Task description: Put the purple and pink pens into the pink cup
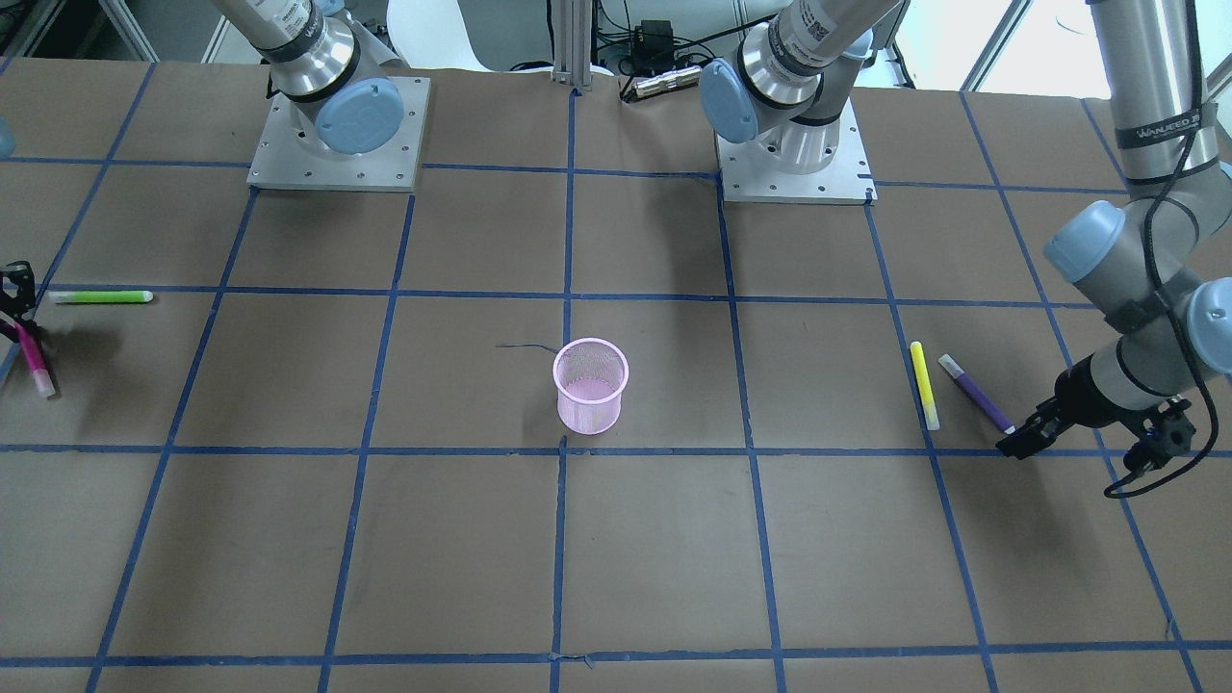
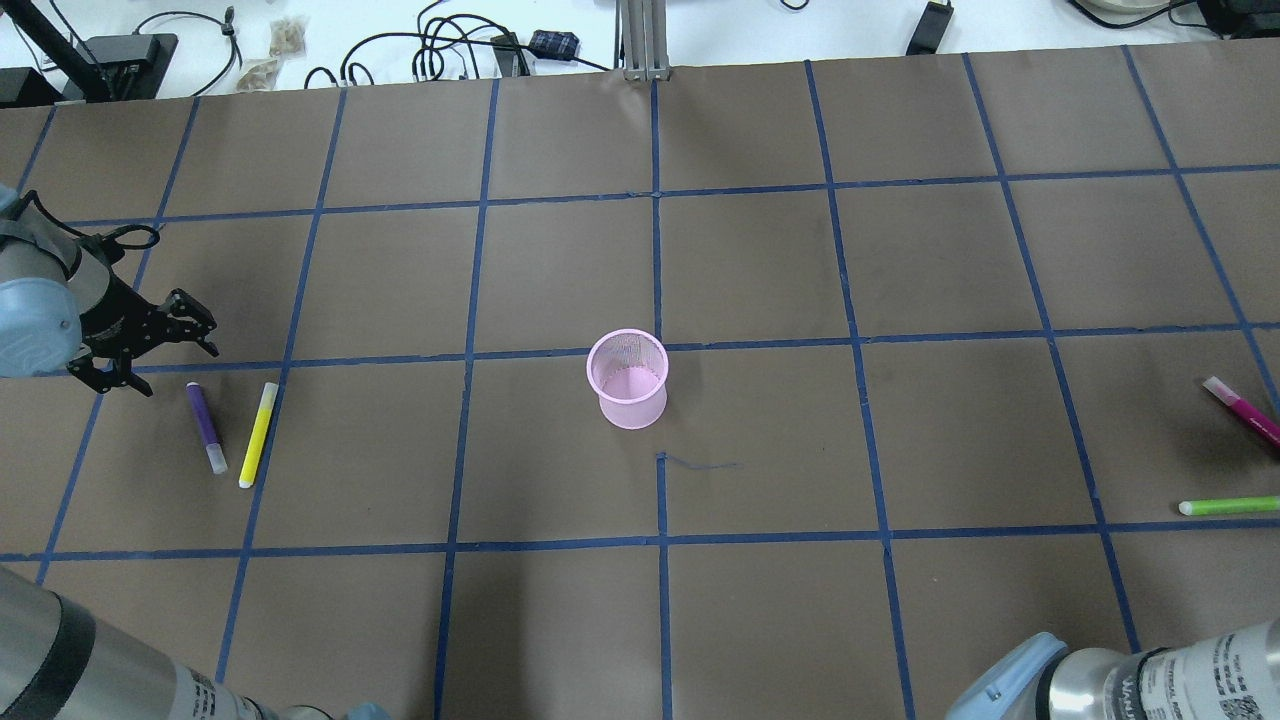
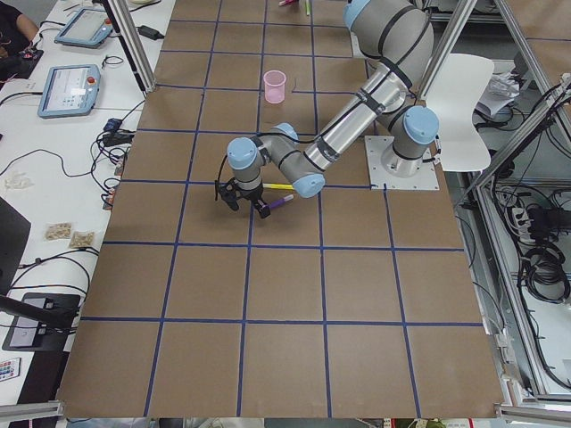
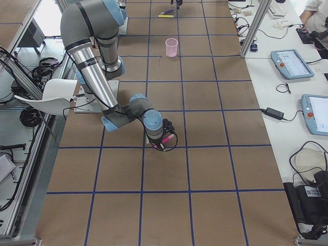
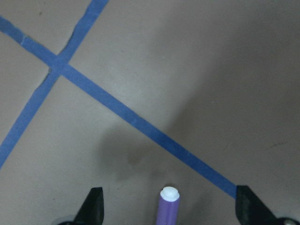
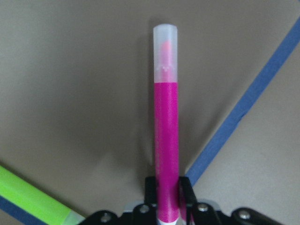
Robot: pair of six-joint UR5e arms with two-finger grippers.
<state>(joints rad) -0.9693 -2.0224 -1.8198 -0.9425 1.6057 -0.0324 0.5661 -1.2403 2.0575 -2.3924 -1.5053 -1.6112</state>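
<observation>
Pickup stage. My right hand (image 6: 167, 190) is clamped on the pink pen (image 6: 166, 131); my left hand (image 5: 169, 202) is spread wide astride the purple pen (image 2: 205, 428), not gripping. Pink cup (image 2: 628, 380) stands mid-table (image 2: 800, 450), well apart. Next, I judge: close left, lift.

Pink mesh cup (image 1: 590, 385), blue-gridded brown table (image 1: 289, 539)

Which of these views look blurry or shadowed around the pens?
Left wrist view: soft overall, with a dim shadow patch by the purple pen with a white end. Right wrist view: the pink pen with a clear cap is sharp, the green highlighter beside it softer. Overhead view: even light.
</observation>
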